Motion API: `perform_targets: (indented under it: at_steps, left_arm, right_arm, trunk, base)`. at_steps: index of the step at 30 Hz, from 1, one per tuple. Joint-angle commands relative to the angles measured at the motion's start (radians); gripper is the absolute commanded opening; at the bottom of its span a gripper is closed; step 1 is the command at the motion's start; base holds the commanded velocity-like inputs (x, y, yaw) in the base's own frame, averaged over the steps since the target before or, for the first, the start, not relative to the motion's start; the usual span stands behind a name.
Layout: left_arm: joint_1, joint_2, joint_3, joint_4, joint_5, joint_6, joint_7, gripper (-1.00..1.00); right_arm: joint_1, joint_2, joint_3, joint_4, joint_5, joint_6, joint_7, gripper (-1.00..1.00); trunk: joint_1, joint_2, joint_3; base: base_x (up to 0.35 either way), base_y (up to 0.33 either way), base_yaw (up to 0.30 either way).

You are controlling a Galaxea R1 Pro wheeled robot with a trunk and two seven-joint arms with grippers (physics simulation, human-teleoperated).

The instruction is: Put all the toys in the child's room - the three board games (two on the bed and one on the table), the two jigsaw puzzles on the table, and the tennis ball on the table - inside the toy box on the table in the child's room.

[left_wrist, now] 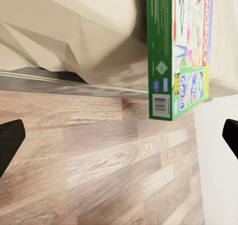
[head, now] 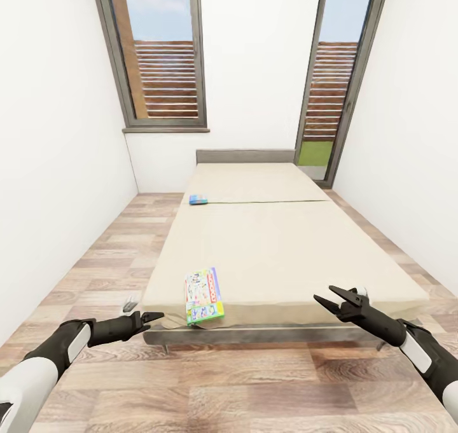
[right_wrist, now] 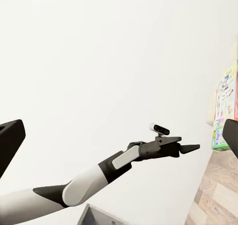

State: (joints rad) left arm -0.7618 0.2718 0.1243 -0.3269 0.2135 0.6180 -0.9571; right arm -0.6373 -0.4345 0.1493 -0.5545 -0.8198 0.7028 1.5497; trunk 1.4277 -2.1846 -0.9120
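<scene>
Two board games lie on the beige bed. A green-edged box with a white printed face overhangs the foot edge. A light blue one sits farther up, by the left side. My left gripper is open, low beside the foot of the bed, just left of the green-edged box and apart from it. My right gripper is open over the bed's right foot corner, holding nothing. The table, toy box, jigsaw puzzles and tennis ball are out of view.
The bed's grey frame and headboard stand between white walls on a wood floor. Tall windows are behind. Floor strips run along both sides of the bed. The right wrist view catches my left arm.
</scene>
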Motion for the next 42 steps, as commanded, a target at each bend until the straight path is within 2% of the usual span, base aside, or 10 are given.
perform_targets:
  at_steps: [1, 34, 36, 38, 39, 40, 42]
  left_arm:
    - [-0.001, 0.0, 0.002, 0.0, 0.003, 0.007, -0.002, 1.0]
    - [-0.001, 0.0, 0.003, 0.0, 0.003, 0.005, -0.003, 1.0]
    - [-0.001, 0.0, 0.003, 0.0, 0.003, 0.005, -0.003, 1.0]
    - [-0.001, 0.0, 0.003, 0.0, 0.003, 0.005, -0.003, 1.0]
    - [-0.001, 0.0, 0.003, 0.0, 0.003, 0.005, -0.003, 1.0]
    - [-0.001, 0.0, 0.003, 0.0, 0.003, 0.005, -0.003, 1.0]
    - [-0.001, 0.0, 0.003, 0.0, 0.003, 0.005, -0.003, 1.0]
  right_arm:
    - [-0.001, -0.001, 0.006, 0.001, -0.007, 0.011, 0.003, 1.0]
    - [-0.001, -0.005, 0.006, -0.006, -0.012, 0.009, 0.005, 1.0]
    - [0.001, -0.007, 0.008, -0.028, -0.012, 0.004, 0.006, 1.0]
    - [0.017, -0.01, 0.011, -0.107, -0.013, -0.005, 0.007, 1.0]
    - [0.017, -0.01, 0.011, -0.107, -0.013, -0.005, 0.007, 1.0]
    - [0.043, -0.011, 0.012, -0.182, -0.013, -0.007, 0.007, 1.0]
    - [0.077, -0.012, 0.012, -0.263, -0.013, -0.008, 0.007, 1.0]
  trunk:
    - [0.0, 0.0, -0.001]
    - [0.0, 0.0, -0.001]
    - [0.0, 0.0, -0.001]
    - [0.0, 0.0, -0.001]
    - [0.0, 0.0, -0.001]
    - [0.0, 0.0, -0.001]
    - [0.0, 0.0, -0.001]
  base:
    - [0.0, -0.197, 0.0]
    - [0.0, -0.113, 0.0]
    - [0.0, -0.016, 0.0]
    - [0.0, -0.008, 0.0]
    - [0.0, -0.007, 0.0]
    - [0.0, -0.005, 0.0]
    - [0.0, -0.003, 0.0]
